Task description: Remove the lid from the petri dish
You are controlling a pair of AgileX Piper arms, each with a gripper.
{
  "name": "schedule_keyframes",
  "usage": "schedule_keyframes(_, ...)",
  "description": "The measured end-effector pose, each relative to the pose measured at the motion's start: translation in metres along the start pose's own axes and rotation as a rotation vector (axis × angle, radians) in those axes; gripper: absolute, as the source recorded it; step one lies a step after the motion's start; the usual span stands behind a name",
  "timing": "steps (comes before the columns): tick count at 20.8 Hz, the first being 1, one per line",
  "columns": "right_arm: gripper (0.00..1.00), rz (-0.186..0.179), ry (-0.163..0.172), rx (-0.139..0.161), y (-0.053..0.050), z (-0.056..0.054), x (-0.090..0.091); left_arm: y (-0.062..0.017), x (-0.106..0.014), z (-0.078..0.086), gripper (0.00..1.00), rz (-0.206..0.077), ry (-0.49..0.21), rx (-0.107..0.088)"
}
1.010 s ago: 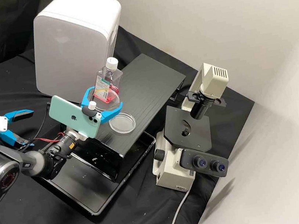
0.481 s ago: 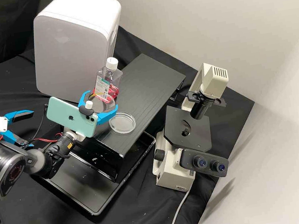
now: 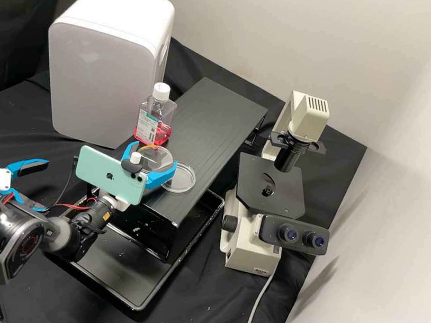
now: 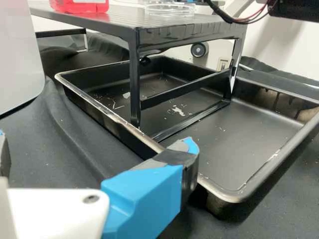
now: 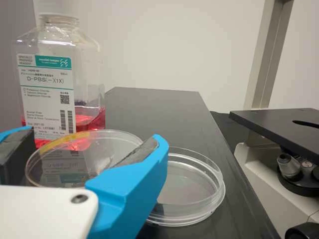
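- Right jaws have shifted back toward the dish base (image 3: 179, 178) since half a second ago, with the lid (image 5: 82, 152) clamped between them.
- Lid is off and held just beside the base.
- Base sits on the black shelf (image 3: 214, 113), near the bottle (image 3: 153, 119) of pink liquid.
- Left jaws are spread apart, gripping nothing, over the desk (image 3: 30, 102) by the tray (image 4: 259, 174).

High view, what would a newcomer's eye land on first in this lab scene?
Probably the blue-fingered right hand, clamped on the clear lid over the black shelf, with the open petri dish lying just beside it. Next come the bottle of red liquid standing behind them, the big white box at the back, and the microscope beside the shelf.
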State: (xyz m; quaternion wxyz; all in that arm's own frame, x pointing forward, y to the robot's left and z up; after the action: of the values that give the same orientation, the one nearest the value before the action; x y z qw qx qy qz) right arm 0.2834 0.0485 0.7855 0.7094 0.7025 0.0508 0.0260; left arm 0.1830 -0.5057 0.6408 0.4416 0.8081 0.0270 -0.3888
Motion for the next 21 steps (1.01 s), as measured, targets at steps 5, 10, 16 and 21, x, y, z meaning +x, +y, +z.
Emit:
schedule_keyframes(5, 0.0, 0.0, 0.0, 0.0, 0.0, 0.0, 0.0, -0.0003, 0.0001, -0.0001, 1.0, -0.001, 0.0, 0.0)
schedule_keyframes(10, 0.0, 0.0, 0.0, 0.0, 0.0, 0.0, 0.0, -0.0003, 0.0001, -0.0001, 1.0, -0.001, 0.0, 0.0)
schedule_keyframes(16, 0.0, -0.01, 0.01, 0.001, -0.0027, -0.0028, -0.0001, -0.0016, 0.0004, -0.0005, 1.0, -0.007, 0.002, 0.0)
schedule_keyframes(21, 0.0, -0.02, 0.018, 0.002, -0.0059, -0.0053, -0.0002, -0.0016, 0.0004, -0.0005, 1.0, -0.007, 0.002, 0.0)
